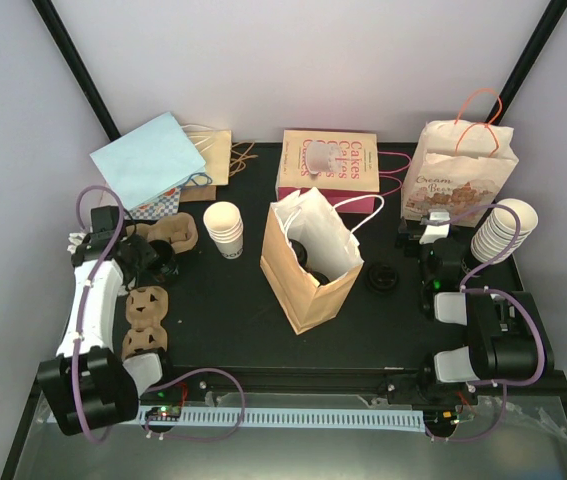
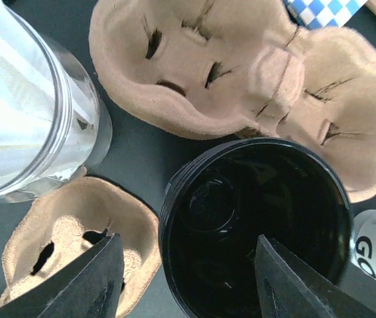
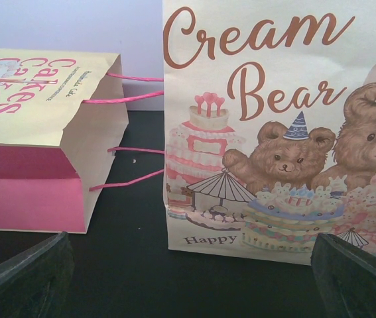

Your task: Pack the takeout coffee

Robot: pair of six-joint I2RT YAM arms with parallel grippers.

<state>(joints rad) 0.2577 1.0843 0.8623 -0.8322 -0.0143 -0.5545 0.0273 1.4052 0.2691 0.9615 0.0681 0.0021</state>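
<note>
Left arm [image 1: 91, 300]: white link shells over black joint housings, with a lilac cable [image 1: 81, 340] running loosely along it. Right arm [image 1: 488, 335]: chiefly black housings with pale grey-white covers and the same lilac cabling in loops. Left gripper [image 2: 186, 236] and right gripper [image 3: 193, 235] carry matte dark-grey, wedge-shaped fingers [image 2: 88, 281] tapering to blunt tips.

The round black lid [image 2: 254, 212] runs off the left wrist view's bottom edge, partly hidden behind the right pincer. The right wrist view cuts the Cream Bear bag [image 3: 274, 132] at top and right. Some print on the Cakes bag [image 1: 343, 165] is blurred from above.
</note>
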